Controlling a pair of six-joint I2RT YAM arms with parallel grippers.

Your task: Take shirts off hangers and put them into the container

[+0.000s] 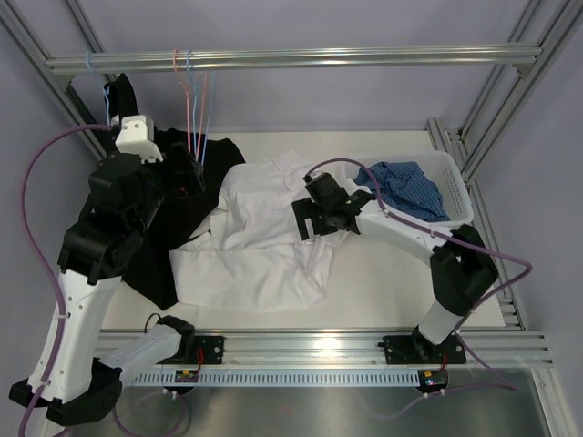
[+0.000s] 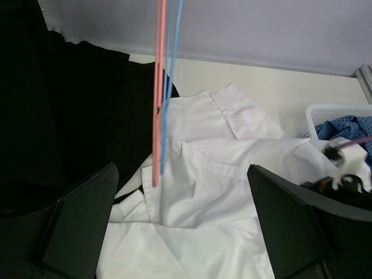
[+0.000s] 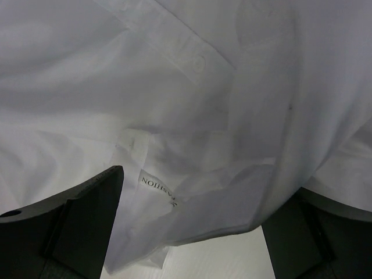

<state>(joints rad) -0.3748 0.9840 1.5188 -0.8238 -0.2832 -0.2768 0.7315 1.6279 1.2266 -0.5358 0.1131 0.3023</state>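
The desk [image 1: 383, 291] carries most of the items. The white shirt [image 1: 255, 228] is the largest of them. It lies spread and creased across the middle of the desk, off any hanger, between the two arms.

The black shirt [image 1: 159, 269] hangs from the overhead rail at the left, its lower part resting on the desk. Its right edge meets the white shirt and part of it is hidden under the left arm.

The container [image 1: 455, 182] stands at the far right corner of the desk, well apart from the black shirt. The blue checked shirt [image 1: 410, 187] lies bunched inside it.

The left hand [image 2: 183, 232] is raised over the border between the black and white shirts. Its fingers are spread wide and hold nothing. The white shirt's collar area lies under the right hand.

The right hand [image 3: 192, 232] sits low over the right part of the white shirt, close to the container. Its fingers are also spread wide. Whether they touch the cloth cannot be told. The fabric fills the gap between them.

The pink hanger [image 2: 158, 104] and the blue hanger [image 2: 171, 87] hang bare from the overhead rail [image 1: 291, 60], directly ahead of the left hand.

A small neck label [image 3: 158, 187] on the white shirt lies between the right hand's fingers.
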